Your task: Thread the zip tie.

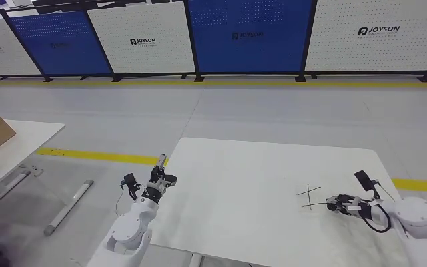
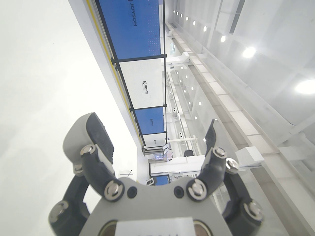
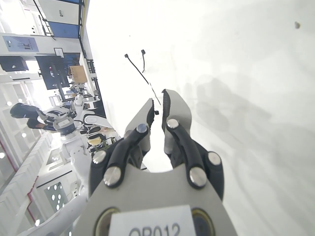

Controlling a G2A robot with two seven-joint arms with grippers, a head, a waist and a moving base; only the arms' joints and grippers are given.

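- Zip tie: flat on the table, in its right part toward the near edge. A second zip tie lies across it.
- Long axis: runs crosswise on the table. The tail is at the right end and the head at the far end, toward the table's middle.
- Right gripper: low over the table's right near part, in line with the tie. Its fingers are drawn almost together with only a slit between them, and the tail lines up with that slit. I judge it not a pinch on the tail.
- Left gripper: at the table's left edge, fingers spread wide and holding nothing, well apart from the tie.
- The right arm is much the nearer. Threading would need the head brought to the tail, or the left arm brought across the table.
- Writing: the panels beyond the table's far edge carry a logo and word mark. A white label on the right wrist bears dark characters. Neither is read off here.
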